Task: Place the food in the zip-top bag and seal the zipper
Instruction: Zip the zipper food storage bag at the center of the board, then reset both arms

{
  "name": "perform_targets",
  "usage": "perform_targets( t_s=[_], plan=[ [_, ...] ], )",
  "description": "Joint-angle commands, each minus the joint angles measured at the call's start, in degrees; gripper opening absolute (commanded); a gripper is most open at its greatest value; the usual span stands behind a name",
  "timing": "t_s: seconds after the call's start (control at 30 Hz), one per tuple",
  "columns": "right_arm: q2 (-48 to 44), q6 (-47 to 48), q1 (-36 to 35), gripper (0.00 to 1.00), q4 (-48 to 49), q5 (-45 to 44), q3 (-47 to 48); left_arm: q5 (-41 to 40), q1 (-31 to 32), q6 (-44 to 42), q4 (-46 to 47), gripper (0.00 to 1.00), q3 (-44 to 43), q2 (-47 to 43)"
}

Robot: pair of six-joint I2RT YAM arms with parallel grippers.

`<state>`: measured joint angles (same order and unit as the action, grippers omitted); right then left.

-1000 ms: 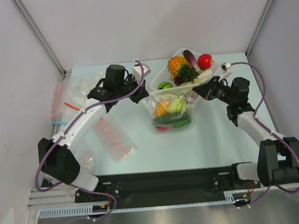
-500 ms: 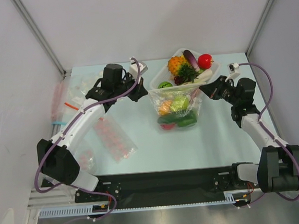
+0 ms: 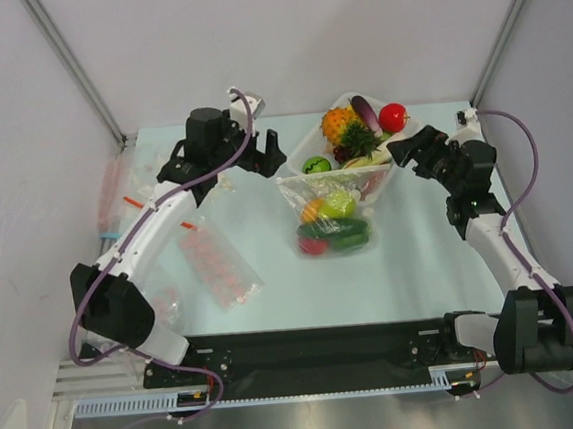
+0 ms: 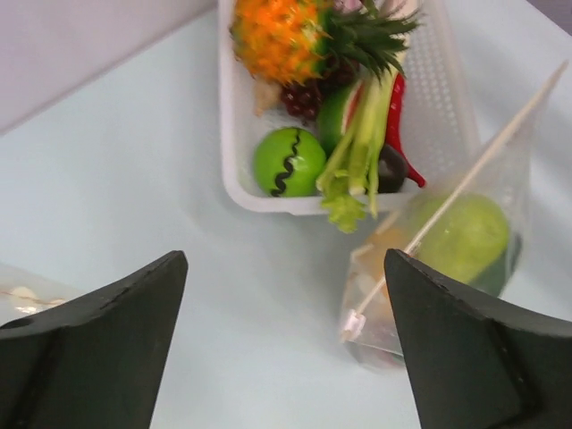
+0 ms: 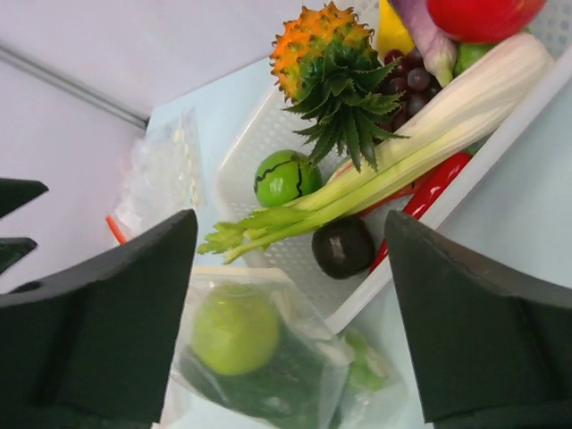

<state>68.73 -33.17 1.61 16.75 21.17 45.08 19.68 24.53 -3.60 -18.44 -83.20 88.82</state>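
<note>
Both the left gripper [image 3: 266,156] and right gripper [image 3: 406,151] gape empty, the filled zip-top bag [image 3: 332,216] resting between them, so sealing well likely means pinching the zipper [image 4: 465,183] at one end and sliding steadily across.

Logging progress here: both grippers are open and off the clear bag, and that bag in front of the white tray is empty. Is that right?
Not empty: the top external view shows green, yellow and red food inside the zip-top bag. The rest holds: left gripper and right gripper are open, off the bag, which lies before the white tray.
</note>
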Motion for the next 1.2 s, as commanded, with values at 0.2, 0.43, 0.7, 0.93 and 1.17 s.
perform_targets(
  t_s=[0.2,0.43,0.7,0.93,1.17],
  plan=[
    [-7.9,-4.8,-0.8,1.00,-23.1,-11.6,12.2,-14.7,-0.7,14.0,6.0,1.00,8.3,-15.4],
    [-14.4,-11.0,-1.4,1.00,-37.7,-11.5,13.5,-22.7,-1.1,32.1,-0.1,1.00,21.6,-30.7],
    [-26.4,-9.5,-1.4,1.00,-42.9,-11.5,7.4,-23.5,-1.1,37.2,-3.5,1.00,33.7,-47.9],
    [-36.6,-5.9,-1.4,1.00,-49.5,-12.7,0.8,-26.4,-1.1,46.1,-5.2,1.00,49.2,-68.2],
    [-42.4,-5.4,-1.4,1.00,-52.7,-11.8,-5.1,-22.8,-1.1,46.5,-7.3,1.00,54.0,-76.1]
  ],
)
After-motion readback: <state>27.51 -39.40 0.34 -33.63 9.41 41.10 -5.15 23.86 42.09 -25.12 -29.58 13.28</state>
